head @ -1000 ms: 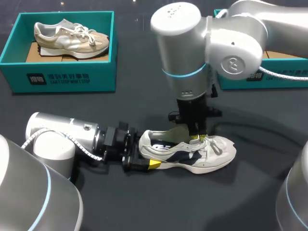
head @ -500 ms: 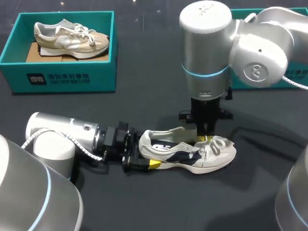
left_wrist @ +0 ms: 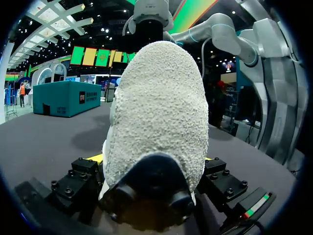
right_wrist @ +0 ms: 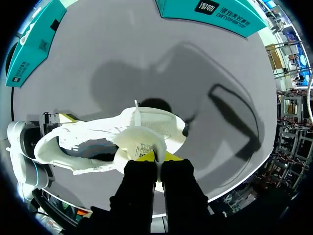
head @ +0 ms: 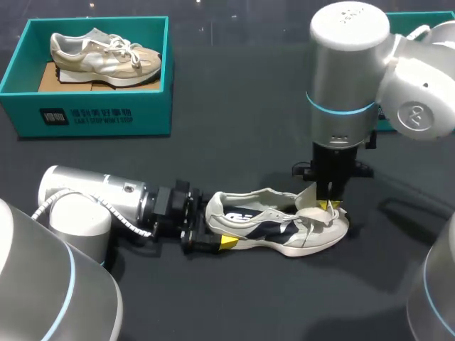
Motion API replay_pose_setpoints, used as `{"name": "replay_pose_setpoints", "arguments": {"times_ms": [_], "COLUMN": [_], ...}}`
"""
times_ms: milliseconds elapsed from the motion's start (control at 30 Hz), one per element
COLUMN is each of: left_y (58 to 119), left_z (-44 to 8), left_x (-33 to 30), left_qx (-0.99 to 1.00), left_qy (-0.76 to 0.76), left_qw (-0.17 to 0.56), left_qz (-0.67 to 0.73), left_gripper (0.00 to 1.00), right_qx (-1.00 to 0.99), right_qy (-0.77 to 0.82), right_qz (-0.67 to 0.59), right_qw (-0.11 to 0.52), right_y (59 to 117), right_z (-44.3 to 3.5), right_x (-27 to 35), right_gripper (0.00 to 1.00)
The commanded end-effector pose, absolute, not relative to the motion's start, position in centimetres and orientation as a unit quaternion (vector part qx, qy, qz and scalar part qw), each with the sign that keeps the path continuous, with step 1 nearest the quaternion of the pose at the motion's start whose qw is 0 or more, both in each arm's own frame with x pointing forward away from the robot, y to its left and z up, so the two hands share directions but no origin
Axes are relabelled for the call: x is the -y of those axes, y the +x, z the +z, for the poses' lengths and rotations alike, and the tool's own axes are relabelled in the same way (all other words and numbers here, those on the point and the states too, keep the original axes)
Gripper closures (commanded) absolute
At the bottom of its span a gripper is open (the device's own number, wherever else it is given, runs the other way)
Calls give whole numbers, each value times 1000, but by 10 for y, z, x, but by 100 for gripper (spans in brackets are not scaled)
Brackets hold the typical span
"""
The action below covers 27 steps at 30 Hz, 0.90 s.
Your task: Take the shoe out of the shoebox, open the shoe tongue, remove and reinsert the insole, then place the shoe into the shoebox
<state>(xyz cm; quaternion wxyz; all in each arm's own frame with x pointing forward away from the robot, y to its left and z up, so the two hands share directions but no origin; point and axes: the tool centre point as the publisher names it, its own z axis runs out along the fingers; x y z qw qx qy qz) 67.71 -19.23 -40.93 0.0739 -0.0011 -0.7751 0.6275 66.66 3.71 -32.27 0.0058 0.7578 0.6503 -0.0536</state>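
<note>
You are in a robot lab or show stand: your left arm (head: 92, 195) and right arm (head: 348, 78), both big and silver, are over a dark table (head: 234, 128) that holds a teal shoebox (head: 92, 117).

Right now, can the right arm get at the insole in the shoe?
Probably not yet: its end effector is shut on the tongue, held toward the toe. The shoe looks open behind it.

Dark table (head: 234, 106), teal shoebox (head: 92, 117) far left, second teal box (head: 405, 15) far right; white shoe (head: 284, 227) near middle
</note>
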Motion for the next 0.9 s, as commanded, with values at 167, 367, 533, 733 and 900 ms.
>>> {"name": "replay_pose_setpoints", "arguments": {"times_ms": [167, 367, 533, 733, 900], "left_y": [676, 676, 676, 676, 676], "left_z": [-412, -412, -412, -412, -412], "left_x": [192, 192, 192, 192, 192], "left_qx": [776, 776, 776, 776, 776], "left_qy": [0, 0, 0, 0, 0], "left_qw": [73, 73, 73, 73, 73], "left_qz": [627, 627, 627, 627, 627], "left_gripper": [100, 100, 100, 100, 100], "right_qx": [-650, -642, -621, -603, -596], "right_qy": [759, 764, 779, 789, 791], "right_qz": [-33, -61, -93, -119, -138], "right_qw": [-37, -27, -13, 9, 32], "right_y": [673, 675, 673, 670, 668], "right_z": [-345, -353, -349, -339, -324], "right_x": [-24, -21, -15, -10, -7], "right_gripper": [100, 100, 64, 13, 2]}}
